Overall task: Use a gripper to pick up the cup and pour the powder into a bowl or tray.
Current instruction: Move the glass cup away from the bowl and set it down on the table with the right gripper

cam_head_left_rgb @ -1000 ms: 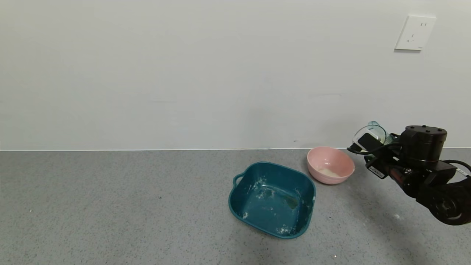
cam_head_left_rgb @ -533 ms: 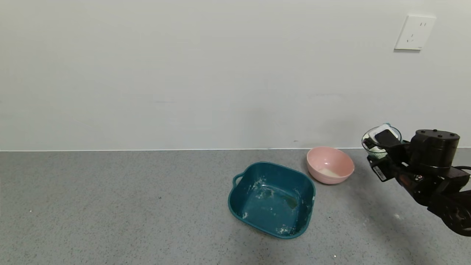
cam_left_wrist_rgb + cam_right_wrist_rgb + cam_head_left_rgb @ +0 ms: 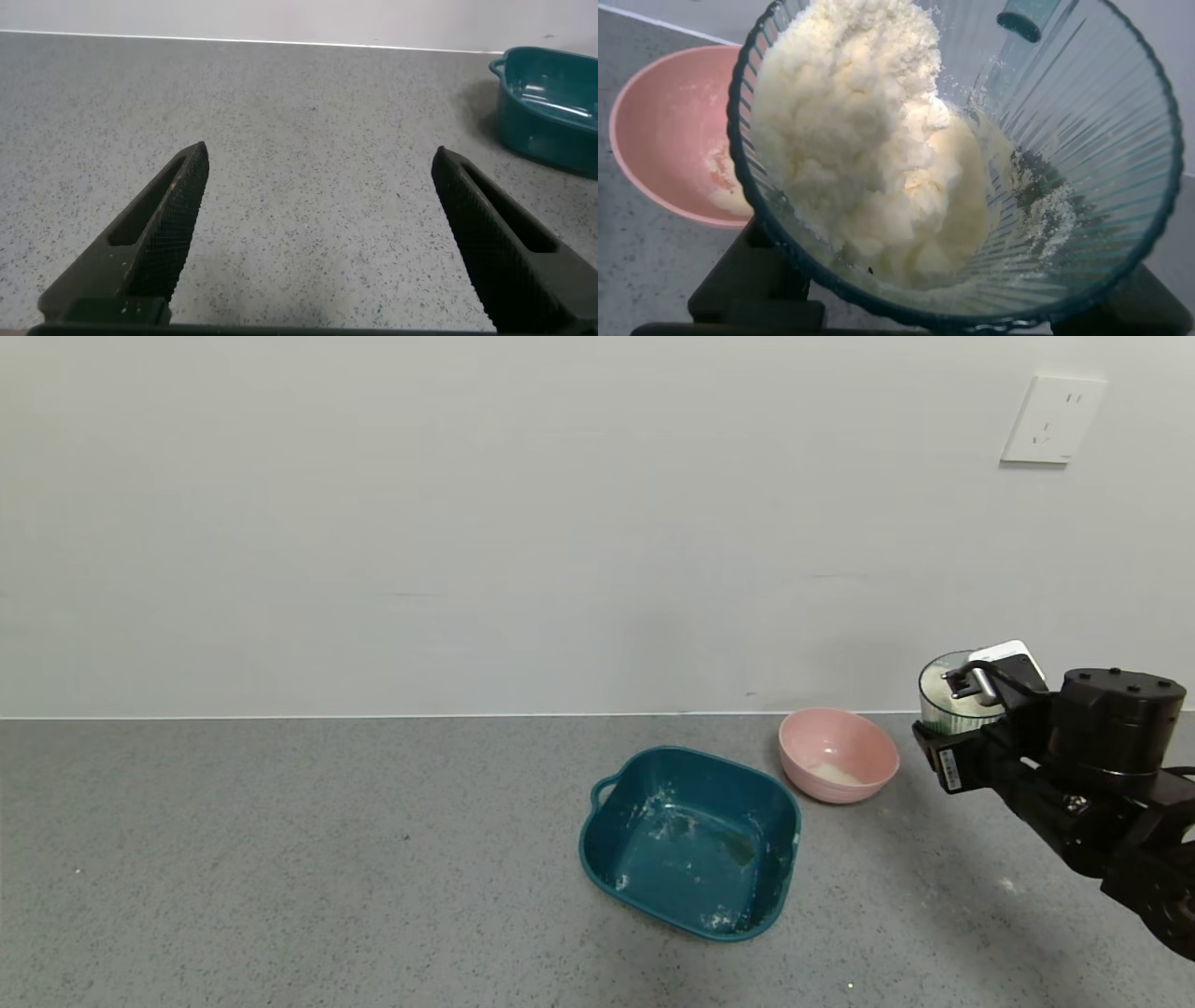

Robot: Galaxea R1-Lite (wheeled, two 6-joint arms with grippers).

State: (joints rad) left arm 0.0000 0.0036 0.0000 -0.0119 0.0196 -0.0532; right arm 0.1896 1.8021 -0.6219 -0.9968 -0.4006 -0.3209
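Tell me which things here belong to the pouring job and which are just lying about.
Job: right gripper, shut on the cup; the powder in it; pink bowl; teal tray.
Lying about: wall socket; left gripper, jaws open above the counter.

In the head view the right gripper (image 3: 971, 709) covers only the right part of the cup (image 3: 941, 707), so the powder inside can be seen there. The right arm runs off the picture's edge beyond the cup. In the right wrist view the cup (image 3: 1046, 187) hides one side of the bowl (image 3: 663, 149), and the fingers gripping the cup show only as dark edges beneath it.
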